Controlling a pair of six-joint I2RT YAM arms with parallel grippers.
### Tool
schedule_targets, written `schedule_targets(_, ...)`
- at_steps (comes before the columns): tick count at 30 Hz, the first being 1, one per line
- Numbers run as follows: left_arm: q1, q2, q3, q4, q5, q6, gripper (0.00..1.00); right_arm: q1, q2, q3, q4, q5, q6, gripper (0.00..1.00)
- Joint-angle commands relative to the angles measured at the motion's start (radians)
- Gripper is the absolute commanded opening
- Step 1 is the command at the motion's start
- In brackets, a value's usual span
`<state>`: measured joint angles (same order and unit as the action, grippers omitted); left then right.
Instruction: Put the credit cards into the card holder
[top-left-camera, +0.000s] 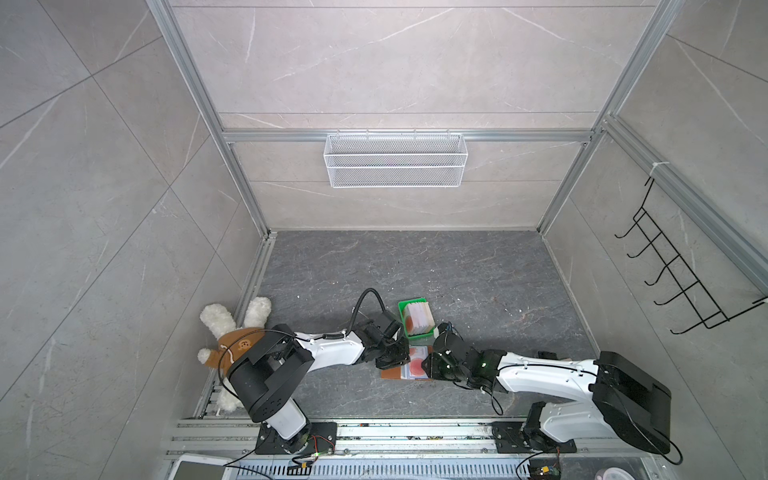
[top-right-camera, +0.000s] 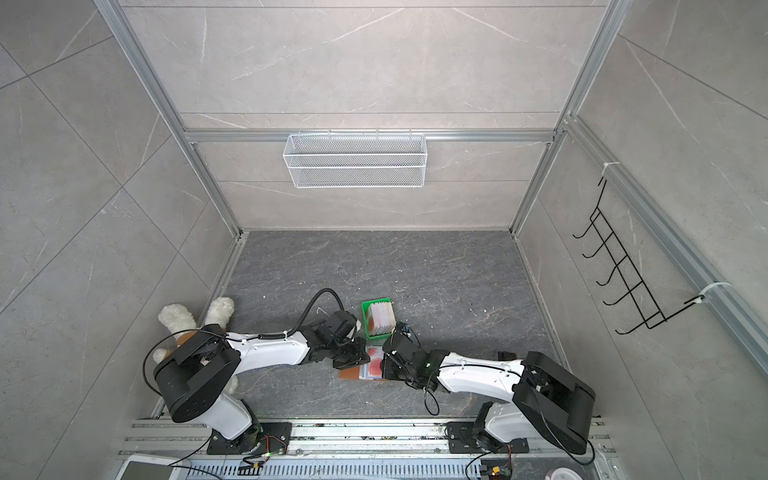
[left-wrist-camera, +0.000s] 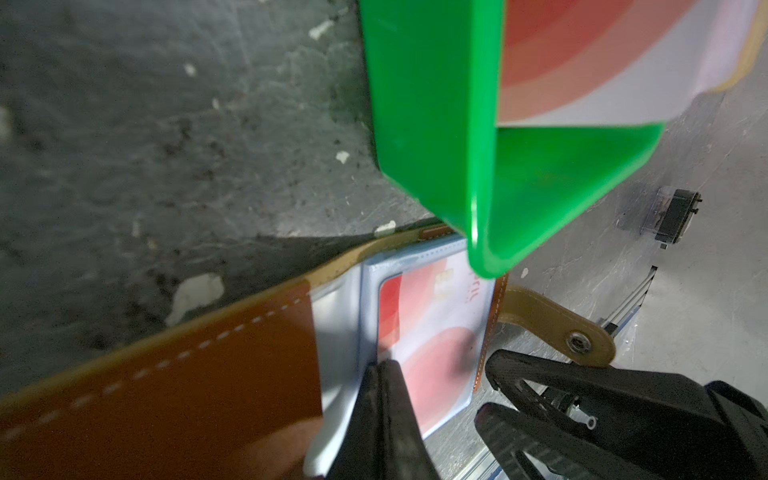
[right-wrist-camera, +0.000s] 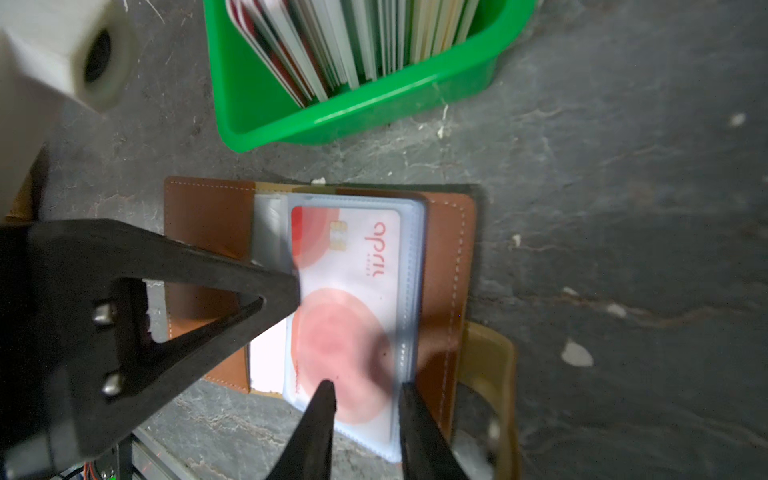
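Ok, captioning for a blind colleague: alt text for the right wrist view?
Open tan card holder on dark stone, a red-circled card in its clear sleeve. The right claw is open over the sleeve, the left claw at its edge; a green tray of cards beyond.

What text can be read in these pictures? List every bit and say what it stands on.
"april": red letters, seen sideways in the right wrist view, on the card in the clear sleeve of the wallet.
Tiny print beside that word: too small to read.
Cards standing in the green tray: no readable text.
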<state>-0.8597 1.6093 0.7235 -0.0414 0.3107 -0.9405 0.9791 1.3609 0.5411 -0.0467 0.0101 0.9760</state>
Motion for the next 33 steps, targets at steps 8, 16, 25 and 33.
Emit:
schedule_targets(8,-0.007,-0.005,-0.002,-0.054,-0.032,0.017,0.0,0.005,0.028,-0.004,0.011,-0.001,0.004,0.29)
schedule_targets(16,-0.006,-0.025,-0.019,-0.034,-0.022,0.0,0.0,0.006,0.052,0.001,0.043,-0.02,-0.001,0.27)
schedule_targets(25,-0.004,-0.067,-0.029,-0.017,-0.01,-0.015,0.0,0.006,0.027,-0.007,0.056,-0.019,-0.019,0.24)
schedule_targets(33,-0.003,-0.1,-0.021,-0.041,-0.017,-0.03,0.01,0.006,0.038,-0.002,0.068,-0.032,-0.023,0.24)
